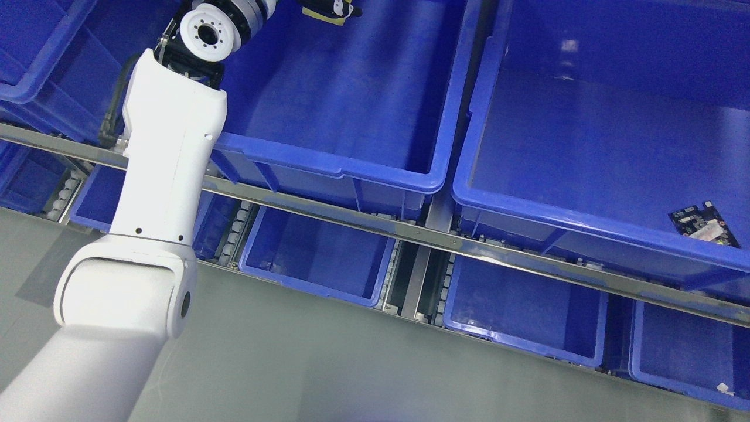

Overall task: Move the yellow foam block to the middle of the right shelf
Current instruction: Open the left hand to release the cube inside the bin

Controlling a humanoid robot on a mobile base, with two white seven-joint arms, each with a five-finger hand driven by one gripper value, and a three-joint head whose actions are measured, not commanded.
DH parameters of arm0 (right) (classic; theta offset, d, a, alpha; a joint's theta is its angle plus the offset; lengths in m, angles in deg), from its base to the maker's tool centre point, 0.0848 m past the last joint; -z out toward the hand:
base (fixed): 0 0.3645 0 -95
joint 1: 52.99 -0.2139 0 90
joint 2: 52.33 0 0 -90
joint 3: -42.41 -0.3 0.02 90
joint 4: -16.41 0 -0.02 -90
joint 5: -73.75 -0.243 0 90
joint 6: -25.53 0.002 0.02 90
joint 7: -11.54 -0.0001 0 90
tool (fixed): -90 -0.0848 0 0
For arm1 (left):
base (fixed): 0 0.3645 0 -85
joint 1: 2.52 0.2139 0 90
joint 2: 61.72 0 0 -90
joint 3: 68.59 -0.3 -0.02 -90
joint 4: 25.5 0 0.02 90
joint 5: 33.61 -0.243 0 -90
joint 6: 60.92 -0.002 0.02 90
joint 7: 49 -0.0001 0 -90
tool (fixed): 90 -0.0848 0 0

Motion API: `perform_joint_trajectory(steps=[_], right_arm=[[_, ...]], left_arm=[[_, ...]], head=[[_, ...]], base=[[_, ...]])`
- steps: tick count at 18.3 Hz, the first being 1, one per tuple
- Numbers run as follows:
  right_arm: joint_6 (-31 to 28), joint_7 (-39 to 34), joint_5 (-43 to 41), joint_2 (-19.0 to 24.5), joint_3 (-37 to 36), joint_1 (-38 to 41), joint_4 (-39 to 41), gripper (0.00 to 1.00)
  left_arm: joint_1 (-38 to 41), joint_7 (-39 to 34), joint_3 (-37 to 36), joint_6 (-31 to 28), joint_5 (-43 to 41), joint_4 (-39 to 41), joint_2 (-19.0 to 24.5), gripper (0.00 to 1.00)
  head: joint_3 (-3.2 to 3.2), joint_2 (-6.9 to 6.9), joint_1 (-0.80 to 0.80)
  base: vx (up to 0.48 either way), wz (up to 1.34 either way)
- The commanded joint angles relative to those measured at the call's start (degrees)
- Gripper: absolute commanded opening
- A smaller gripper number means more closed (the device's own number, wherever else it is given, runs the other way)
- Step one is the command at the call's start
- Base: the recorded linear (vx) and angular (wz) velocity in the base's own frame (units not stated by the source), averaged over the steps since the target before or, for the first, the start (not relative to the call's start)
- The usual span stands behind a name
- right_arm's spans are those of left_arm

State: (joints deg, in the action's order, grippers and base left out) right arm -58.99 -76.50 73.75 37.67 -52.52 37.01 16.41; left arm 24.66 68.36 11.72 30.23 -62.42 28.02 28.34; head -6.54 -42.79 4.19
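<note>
Up top, your left robot hand (331,8) is open over the blue bin (375,170); a circuit board (705,225) lies in the neighbouring bin (586,223).

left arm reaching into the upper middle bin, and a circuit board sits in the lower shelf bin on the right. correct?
Not quite. The head view shows the circuit board in the upper right bin, at its front right corner, not in a lower shelf bin. The left arm does reach into the upper middle bin.

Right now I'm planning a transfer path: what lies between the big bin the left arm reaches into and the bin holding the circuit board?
Head view: only the two blue rims and a narrow dark gap separate the left-arm bin from the circuit-board bin.
</note>
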Motion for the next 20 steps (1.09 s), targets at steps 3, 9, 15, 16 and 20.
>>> perform_joint_trajectory(steps=[3, 9, 15, 16, 20], right_arm=[[0.0, 0.0, 0.2, -1.0, 0.0, 0.1, 1.0, 1.00], [0.0, 0.0, 0.2, -1.0, 0.0, 0.1, 1.0, 1.00], [0.0, 0.0, 0.2, -1.0, 0.0, 0.1, 1.0, 1.00], [0.0, 0.0, 0.2, -1.0, 0.0, 0.1, 1.0, 1.00], [0.0, 0.0, 0.2, -1.0, 0.0, 0.1, 1.0, 1.00]], left_arm=[[-0.5, -0.6, -0.6, -0.3, 0.0, 0.0, 0.9, 0.97], [-2.2, -0.1, -4.0, -1.4, -1.7, -0.4, 0.9, 0.45], [-2.0, 0.9, -3.8, -4.2, -1.3, -0.9, 0.9, 0.03], [-2.0, 0.9, -3.3, -4.4, -1.2, -0.9, 0.9, 0.25], [-2.0, 0.8, -1.7, -5.6, -0.7, -0.8, 0.9, 1.00]], head=[[0.00, 0.00, 0.00], [0.00, 0.00, 0.00], [0.00, 0.00, 0.00], [0.00, 0.00, 0.00], [0.00, 0.00, 0.00]], base=[[0.000, 0.00], [0.000, 0.00], [0.000, 0.00], [0.000, 0.00], [0.000, 0.00]])
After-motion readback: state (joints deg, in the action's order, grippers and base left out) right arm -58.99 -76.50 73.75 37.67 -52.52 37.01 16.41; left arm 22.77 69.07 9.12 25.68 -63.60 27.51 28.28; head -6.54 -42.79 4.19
